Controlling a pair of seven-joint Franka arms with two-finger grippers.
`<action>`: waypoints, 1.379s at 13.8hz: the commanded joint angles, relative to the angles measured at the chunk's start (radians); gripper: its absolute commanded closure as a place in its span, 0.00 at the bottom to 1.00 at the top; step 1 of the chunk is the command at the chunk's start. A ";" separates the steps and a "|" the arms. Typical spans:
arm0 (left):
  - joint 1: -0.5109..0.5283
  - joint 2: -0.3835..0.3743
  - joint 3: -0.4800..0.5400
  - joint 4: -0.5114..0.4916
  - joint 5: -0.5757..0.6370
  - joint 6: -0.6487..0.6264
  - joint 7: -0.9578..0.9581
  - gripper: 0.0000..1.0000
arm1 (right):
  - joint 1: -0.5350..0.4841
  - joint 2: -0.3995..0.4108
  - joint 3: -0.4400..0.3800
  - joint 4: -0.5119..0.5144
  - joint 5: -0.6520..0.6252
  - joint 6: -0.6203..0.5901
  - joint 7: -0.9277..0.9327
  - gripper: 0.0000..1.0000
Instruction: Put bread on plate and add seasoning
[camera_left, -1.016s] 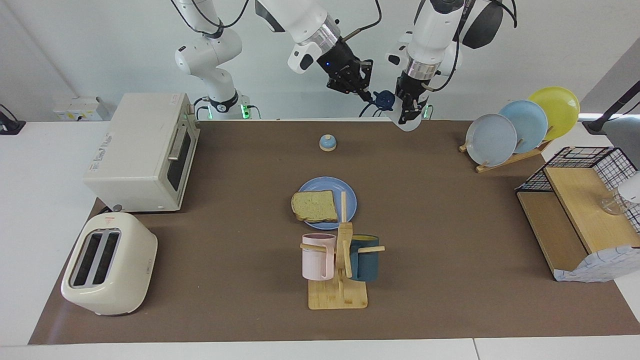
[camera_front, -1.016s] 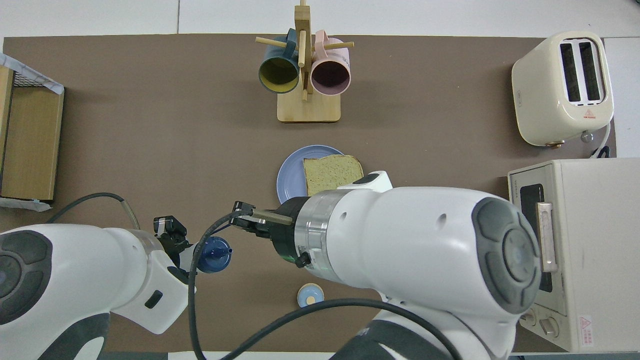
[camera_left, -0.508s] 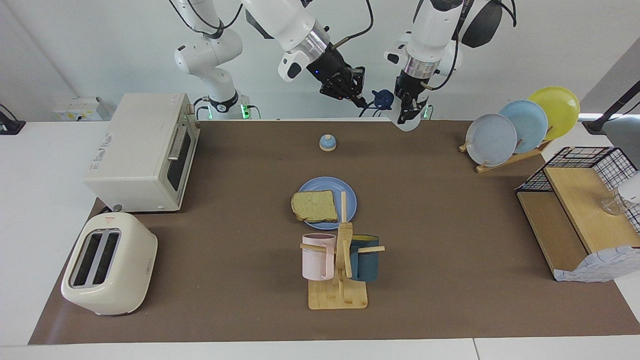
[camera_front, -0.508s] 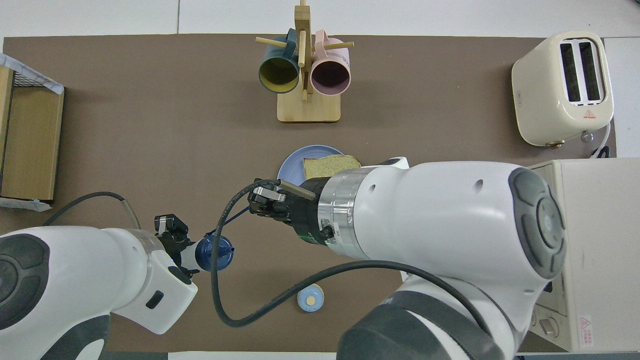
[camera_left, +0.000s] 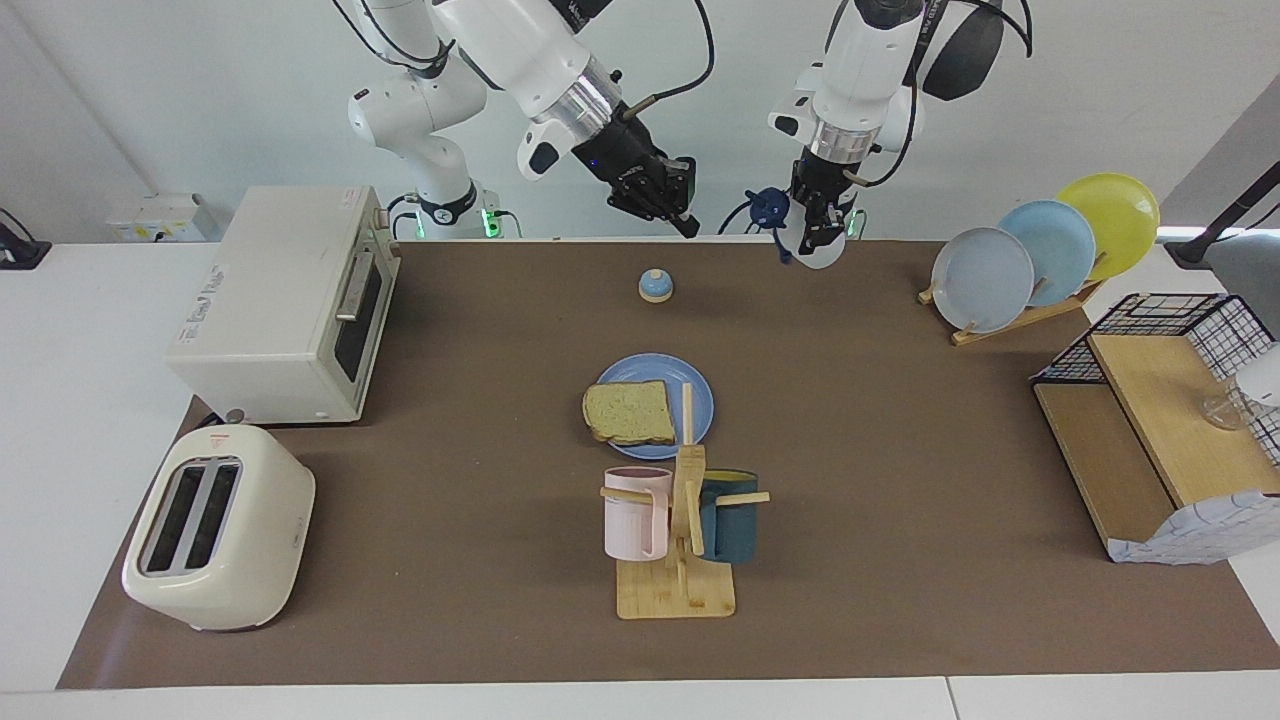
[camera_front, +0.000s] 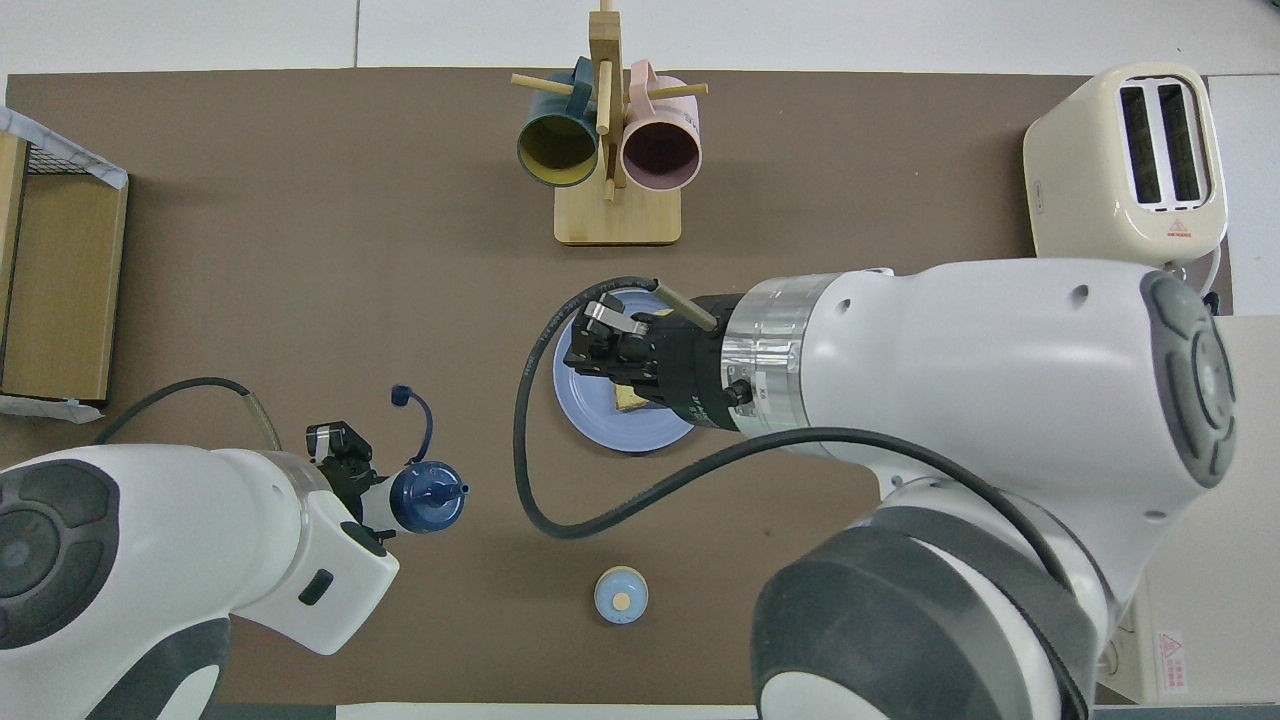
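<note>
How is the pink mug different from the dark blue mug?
The pale pink ribbed mug hangs toward the right arm's end of the wooden mug stand; the dark teal-blue mug hangs toward the left arm's. Inside, the pink mug is pinkish, the blue one yellowish. Both hang tipped from pegs.

The bread (camera_left: 630, 412), a roughly square tan speckled slice with a darker crust, lies flat on the plate (camera_left: 700, 395), overhanging the rim toward the right arm's end of the tabletop. The plate is round, flat and medium blue, resting mid-tabletop. The seasoning (camera_left: 822, 247), a small translucent whitish bottle with a dark navy cap (camera_front: 427, 496), is held tilted in the air by the left hand (camera_left: 818, 222) over the tabletop's edge nearest the robots, its little tethered stopper dangling loose.
</note>
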 joint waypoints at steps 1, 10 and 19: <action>0.004 -0.012 -0.001 -0.011 0.019 -0.005 -0.014 1.00 | -0.013 -0.020 0.007 -0.029 -0.005 0.003 -0.016 0.00; -0.007 0.106 -0.030 0.068 0.114 0.011 -0.147 1.00 | -0.220 -0.042 0.005 -0.060 -0.300 -0.257 -0.203 0.00; -0.055 0.494 -0.120 0.332 0.275 -0.066 -0.365 1.00 | -0.516 -0.025 -0.076 0.059 -0.465 -0.555 -0.739 0.00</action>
